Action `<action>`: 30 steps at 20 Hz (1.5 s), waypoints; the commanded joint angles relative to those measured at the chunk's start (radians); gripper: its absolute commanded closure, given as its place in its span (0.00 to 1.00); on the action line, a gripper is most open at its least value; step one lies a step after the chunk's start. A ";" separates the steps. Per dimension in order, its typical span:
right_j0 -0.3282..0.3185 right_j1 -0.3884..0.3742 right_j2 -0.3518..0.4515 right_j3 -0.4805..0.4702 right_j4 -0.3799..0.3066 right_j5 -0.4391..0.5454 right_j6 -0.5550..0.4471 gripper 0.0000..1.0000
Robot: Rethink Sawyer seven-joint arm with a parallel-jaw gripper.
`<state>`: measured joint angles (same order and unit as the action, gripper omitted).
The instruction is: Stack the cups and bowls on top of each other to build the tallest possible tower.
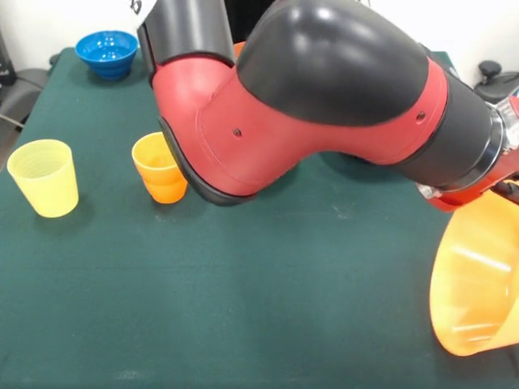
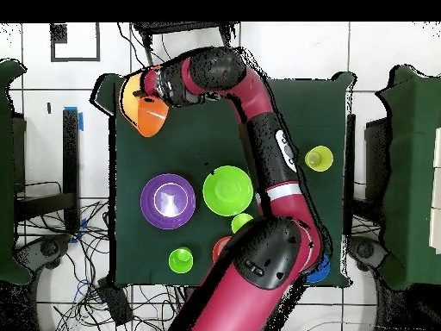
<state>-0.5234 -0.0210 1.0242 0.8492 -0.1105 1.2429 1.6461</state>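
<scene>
My gripper (image 1: 508, 193) is at the table's edge and shut on the rim of the very large yellow-orange bowl (image 1: 477, 285), which hangs tilted on its side above the cloth. In the overhead view the same bowl (image 2: 145, 107) sits under the gripper (image 2: 152, 93) at a table corner. A pale yellow cup (image 1: 45, 177) and an orange cup (image 1: 160, 168) stand upright and apart. The small blue bowl (image 1: 106, 51) is at a far corner. Overhead, the purple bowl (image 2: 167, 200) and the lime green bowl (image 2: 227, 190) lie side by side. A green cup (image 2: 181, 259) and a lime-yellow cup (image 2: 242, 222) stand near them.
The arm's bulky red and black elbow (image 1: 308, 97) fills the middle of the front view and hides the table behind it. Dark green cloth (image 1: 268, 308) covers the table. Cables and chairs surround the table in the overhead view.
</scene>
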 commanded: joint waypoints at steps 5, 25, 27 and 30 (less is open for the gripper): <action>0.025 0.162 -0.008 -0.142 -0.048 0.082 -0.452 1.00; 0.062 0.158 0.018 -0.295 -0.047 0.281 -0.442 1.00; 0.071 0.167 0.028 -0.336 -0.061 0.312 -0.453 1.00; 0.081 0.182 0.048 -0.391 -0.088 0.354 -0.472 1.00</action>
<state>-0.4750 0.0949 1.0978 0.6059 -0.0948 1.4852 1.5072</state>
